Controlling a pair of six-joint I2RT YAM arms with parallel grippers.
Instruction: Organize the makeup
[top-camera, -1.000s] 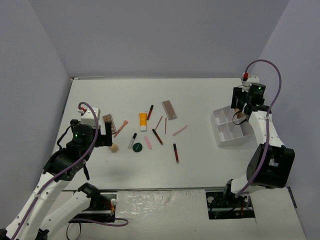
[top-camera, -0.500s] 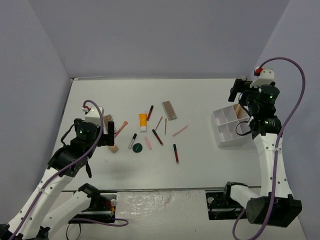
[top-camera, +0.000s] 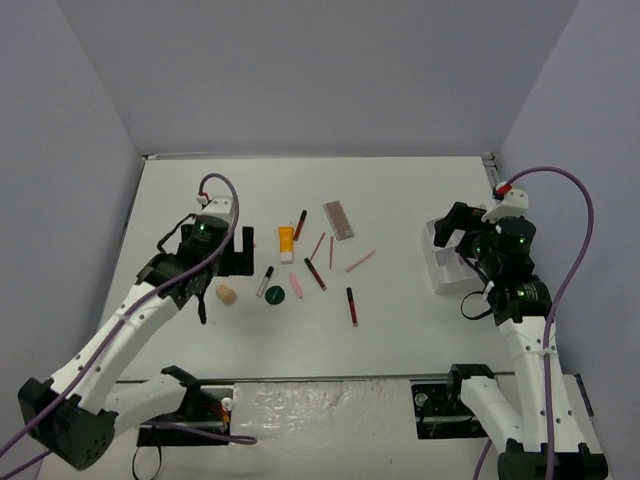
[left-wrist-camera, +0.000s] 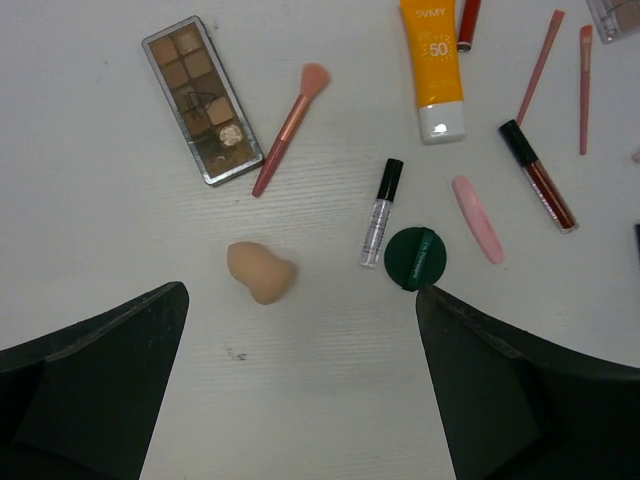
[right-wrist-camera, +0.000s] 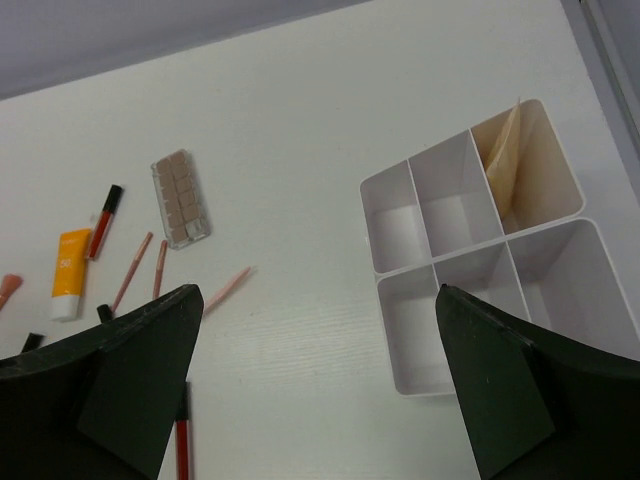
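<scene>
1. The left arm (top-camera: 120, 330) reaches forward and to the right from its base, with the wrist bent over.
2. The left hand (top-camera: 238, 252) faces downward, its two dark fingers (left-wrist-camera: 100, 380) spread wide and holding nothing.
3. The right arm (top-camera: 530, 350) rises steeply, with the wrist leaning left.
4. The right hand (top-camera: 450, 228) is tilted downward, with its fingers (right-wrist-camera: 520, 390) wide apart and nothing between them.

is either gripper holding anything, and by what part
Nothing is held. The left gripper is open above the beige sponge; the right gripper is open and empty near the white tray.
</scene>
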